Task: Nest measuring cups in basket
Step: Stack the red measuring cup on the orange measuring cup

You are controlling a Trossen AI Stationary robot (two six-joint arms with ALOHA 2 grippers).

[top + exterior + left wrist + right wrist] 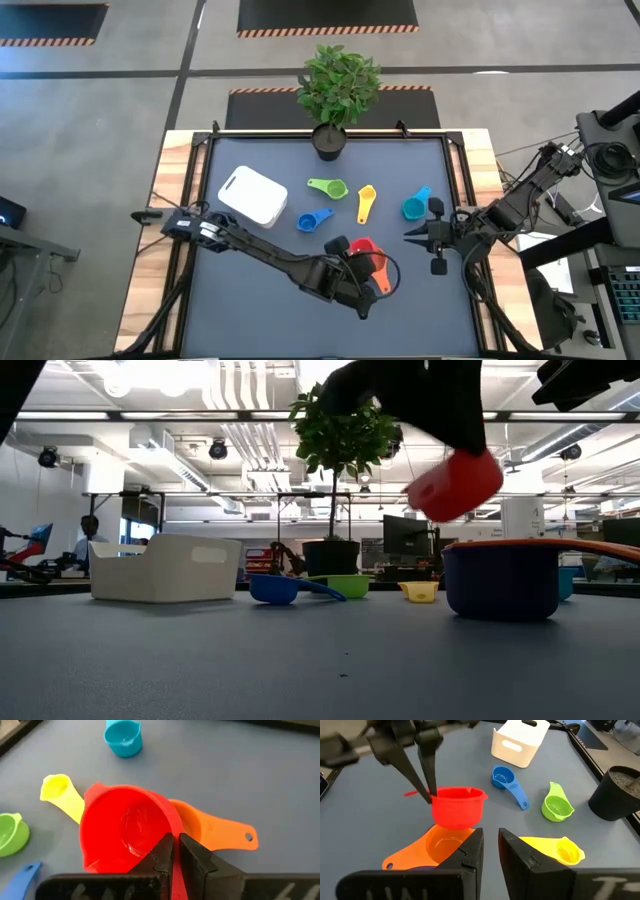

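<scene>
My left gripper (175, 841) is shut on the red cup (125, 832) and holds it just above the orange cup (220, 832). The orange cup sits nested in the purple cup (500, 585), which stands on the mat. My right gripper (490, 851) waits open to the right of this stack, touching nothing. Lying separately on the mat are the blue (315, 220), green (330, 187), yellow (366, 203) and teal (413, 207) cups. The white basket (253, 195) stands on the mat at far left, with nothing visible inside it. My left gripper pinches the red cup's flat handle (412, 794) between its two fingers (427, 767). The fingers come from above and slant downward. The cup is lifted clear and hangs slightly tilted over the orange cup (435, 847), its mouth facing upward.
A black plant pot (328, 140) with a green bush stands at the table's far edge. Wooden rails border the dark mat on its left (165, 200) and right sides. Bare mat stretches along the near edge and between the basket and the left arm.
</scene>
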